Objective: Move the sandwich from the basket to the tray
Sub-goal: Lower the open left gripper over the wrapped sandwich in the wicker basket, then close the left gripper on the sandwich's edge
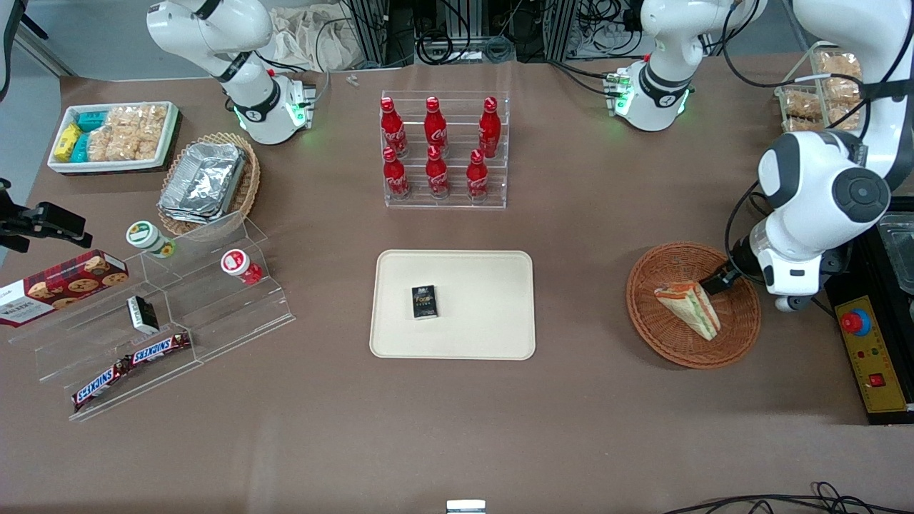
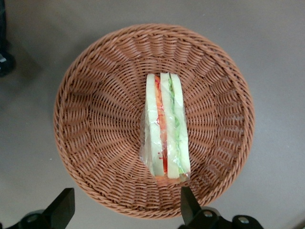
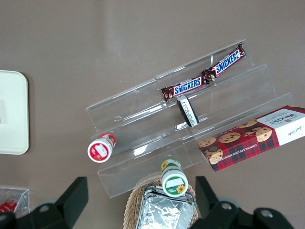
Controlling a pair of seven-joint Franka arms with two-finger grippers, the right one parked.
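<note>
The small triangular wedge sandwich (image 2: 165,129) of pale bread, with its green and orange-red filling showing along the cut edge, lies in the round, shallow, reddish-brown woven wicker basket (image 1: 742,325), at the right of the front view; it is wrapped in clear film that wrinkles at the edges. It looks light and soft: the bread would likely crush under a hard squeeze, and the film is probably slippery, so a gentle pinch across the two flat bread faces, around the middle of the wedge and not at its thin tip, seems the safest hold. In the front view it sits slightly toward the working arm's end of the basket's middle, resting on the weave with its long edge slanting down the frame. The claw (image 2: 125,210) of the left arm hovers above the basket, its two dark fingers (image 2: 188,204) spread wide and holding nothing, one of them near the sandwich's end; the wedge's width looks to fit easily between them. The flat, cream-beige rectangular tray (image 1: 493,314) with rounded corners lies well apart from the basket, at the centre of the front view on the brown counter (image 1: 585,235), and carries a small dark rectangular packet (image 1: 424,301) near its middle, leaving bare tray around it for the sandwich.
</note>
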